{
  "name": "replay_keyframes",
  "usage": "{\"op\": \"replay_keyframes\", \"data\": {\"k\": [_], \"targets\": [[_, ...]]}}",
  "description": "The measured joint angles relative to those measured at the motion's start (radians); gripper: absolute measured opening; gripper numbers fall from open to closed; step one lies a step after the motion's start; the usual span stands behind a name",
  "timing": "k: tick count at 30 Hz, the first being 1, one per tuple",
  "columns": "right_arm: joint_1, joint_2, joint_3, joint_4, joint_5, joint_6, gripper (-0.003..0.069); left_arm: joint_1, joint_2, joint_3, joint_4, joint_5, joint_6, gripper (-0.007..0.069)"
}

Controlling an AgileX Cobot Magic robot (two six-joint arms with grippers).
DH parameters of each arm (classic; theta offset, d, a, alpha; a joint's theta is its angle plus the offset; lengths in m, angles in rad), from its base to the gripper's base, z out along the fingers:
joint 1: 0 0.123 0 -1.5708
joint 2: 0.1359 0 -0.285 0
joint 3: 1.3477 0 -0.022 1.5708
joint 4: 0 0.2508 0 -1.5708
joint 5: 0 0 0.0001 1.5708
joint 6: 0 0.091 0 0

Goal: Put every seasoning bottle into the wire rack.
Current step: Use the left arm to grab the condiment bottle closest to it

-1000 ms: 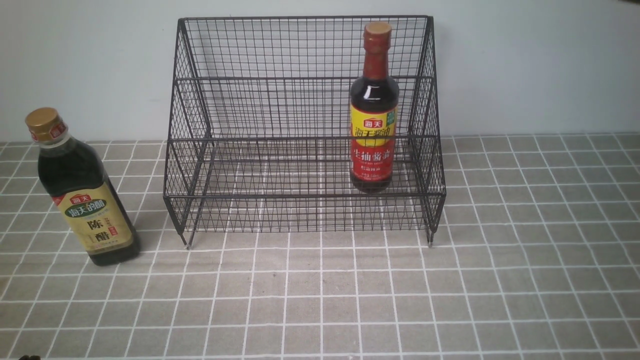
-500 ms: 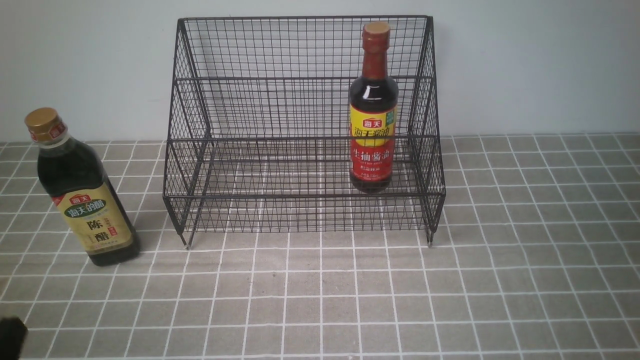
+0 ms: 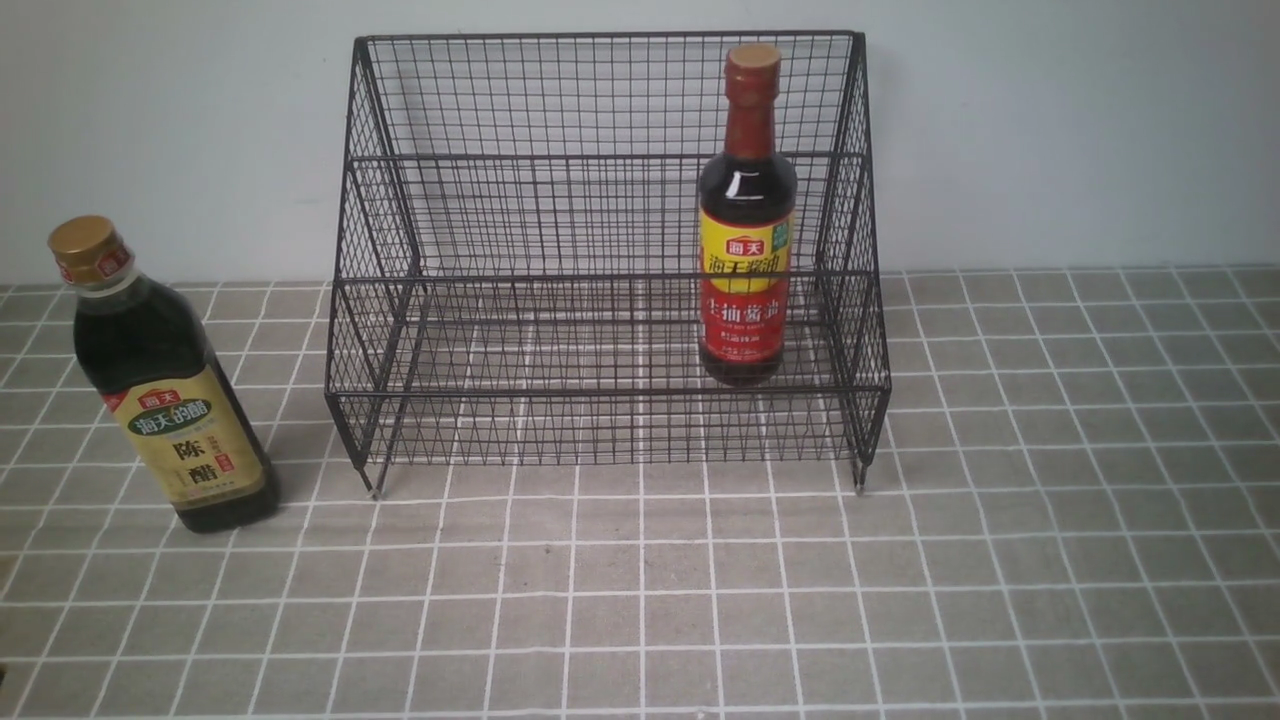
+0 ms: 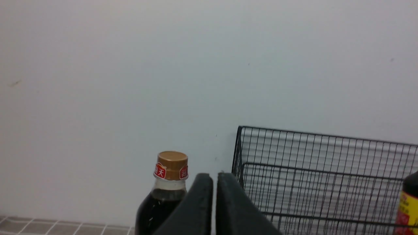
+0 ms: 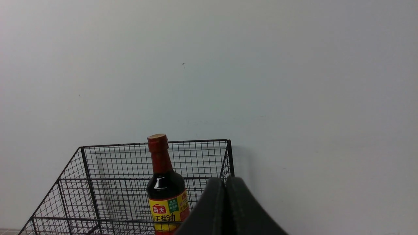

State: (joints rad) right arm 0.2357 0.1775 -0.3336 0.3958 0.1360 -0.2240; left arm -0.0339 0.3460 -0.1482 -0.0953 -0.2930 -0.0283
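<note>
Weight is the likely trouble here: the broad dark-liquid bottle with gold cap and beige-green label [image 3: 165, 400] looks full, so I judge it heavy, rigid, smooth-walled and prone to slip or topple. It stands on its base on the grey tiled bench [image 3: 700, 600], well apart from the large black wire-mesh rack [image 3: 600, 35], off the rack's left side and not yet in it. The slimmer dark-liquid bottle with red-brown neck and red-yellow label [image 3: 745, 250] stands upright in the rack's lower tier, near its right end. A firm hold across the broad bottle's body, just above the label, seems safer than its narrow neck. The left pincer [image 4: 214, 178] shows only a thin slit between its fingers and holds nothing. The right pincer [image 5: 225, 181] is pressed together, empty.
</note>
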Motion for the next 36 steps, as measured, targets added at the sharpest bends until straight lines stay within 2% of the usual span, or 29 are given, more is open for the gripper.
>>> {"op": "replay_keyframes", "data": {"k": [2, 3, 4, 8, 10, 12, 13, 14, 15, 17, 24, 28, 30, 36], "targets": [[0.0, 0.0, 0.0, 0.0, 0.001, 0.0, -0.0012, 0.0, 0.07, -0.035, 0.0, 0.001, 0.013, 0.0048], [0.0, 0.0, 0.0, 0.0, 0.001, 0.0, -0.0012, 0.0, 0.194, -0.096, -0.007, 0.001, 0.028, 0.009], [0.0, 0.0, 0.0, 0.0, 0.001, 0.0, -0.0012, 0.0, 0.207, -0.102, -0.009, 0.001, 0.028, 0.0103], [0.0, 0.0, 0.0, 0.0, 0.001, 0.0, -0.0012, 0.0, 0.435, -0.22, -0.065, 0.003, 0.078, 0.0268], [0.0, 0.0, 0.0, 0.0, 0.001, 0.0, -0.0012, 0.0, 0.528, -0.269, -0.122, -0.008, 0.133, 0.0395], [0.0, 0.0, 0.0, 0.0, 0.001, 0.0, -0.0012, 0.0, 0.573, -0.289, -0.16, -0.031, 0.172, 0.0444], [0.0, 0.0, 0.0, 0.0, 0.001, 0.0, -0.0012, 0.0, 0.63, -0.311, -0.219, -0.067, 0.228, 0.0515], [0.0, 0.0, 0.0, 0.0, 0.001, 0.0, -0.0012, 0.0, 0.636, -0.313, -0.226, -0.08, 0.235, 0.0531], [0.0, 0.0, 0.0, 0.0, 0.001, 0.0, -0.0012, 0.0, 0.69, -0.33, -0.289, -0.132, 0.284, 0.0576], [0.0, 0.0, 0.0, 0.0, 0.001, 0.0, -0.0012, 0.0, 0.772, -0.357, -0.366, -0.207, 0.331, 0.0621], [0.0, 0.0, 0.0, 0.0, 0.002, 0.0, -0.0012, 0.0, 0.98, -0.438, -0.4, -0.313, 0.355, 0.0615], [0.0, 0.0, 0.0, 0.0, 0.003, 0.0, -0.0012, 0.0, 1.091, -0.475, -0.4, -0.317, 0.357, 0.0498], [0.0, 0.0, 0.0, 0.0, 0.005, 0.0, -0.0012, 0.0, 1.129, -0.497, -0.392, -0.327, 0.353, 0.0324], [0.0, 0.0, 0.0, 0.0, 0.005, 0.0, -0.0012, 0.0, 1.107, -0.52, -0.347, -0.256, 0.361, 0.0327]]}}
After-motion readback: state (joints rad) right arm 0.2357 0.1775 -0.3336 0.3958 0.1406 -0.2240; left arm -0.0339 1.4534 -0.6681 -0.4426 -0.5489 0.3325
